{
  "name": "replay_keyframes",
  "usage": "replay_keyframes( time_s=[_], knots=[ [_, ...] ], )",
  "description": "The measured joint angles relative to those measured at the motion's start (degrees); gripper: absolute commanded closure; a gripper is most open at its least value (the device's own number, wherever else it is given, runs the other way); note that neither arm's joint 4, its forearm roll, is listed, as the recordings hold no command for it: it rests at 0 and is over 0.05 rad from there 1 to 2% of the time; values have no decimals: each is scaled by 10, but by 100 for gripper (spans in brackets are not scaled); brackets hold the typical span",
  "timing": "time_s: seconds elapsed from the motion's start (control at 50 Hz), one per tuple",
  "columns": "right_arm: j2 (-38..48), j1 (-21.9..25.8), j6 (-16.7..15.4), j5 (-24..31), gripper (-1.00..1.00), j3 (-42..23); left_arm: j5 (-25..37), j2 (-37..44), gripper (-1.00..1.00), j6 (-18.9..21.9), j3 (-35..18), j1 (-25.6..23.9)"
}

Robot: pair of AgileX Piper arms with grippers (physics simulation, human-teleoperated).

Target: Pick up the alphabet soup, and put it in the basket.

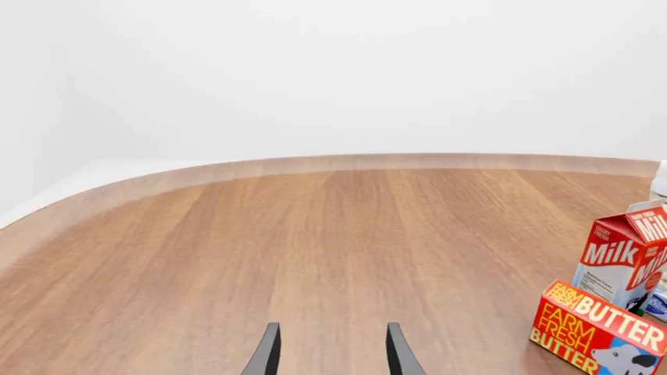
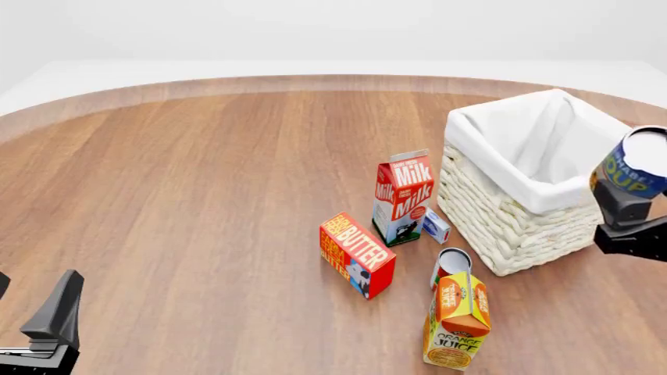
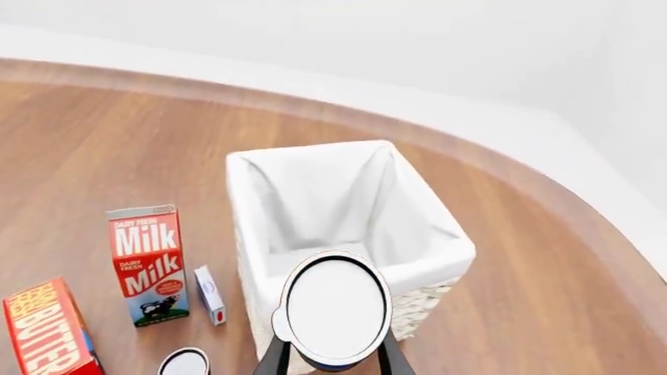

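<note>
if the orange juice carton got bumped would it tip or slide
Probably tip: the orange juice carton stands tall on a small base. Its flat sides mean it likely wouldn't roll afterwards. Falling away from the camera, it could knock the small can just behind it.
</note>
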Motion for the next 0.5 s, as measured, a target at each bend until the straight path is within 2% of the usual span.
replay_keyframes(
  time_s=[0.26, 0.5],
  knots=[
    [6, -8, -4, 34, 100, -47, 0, 0, -100, 0, 0, 0],
    [13, -18, -24, 60, 100, -84, 0, 0, -100, 0, 0, 0]
  ],
)
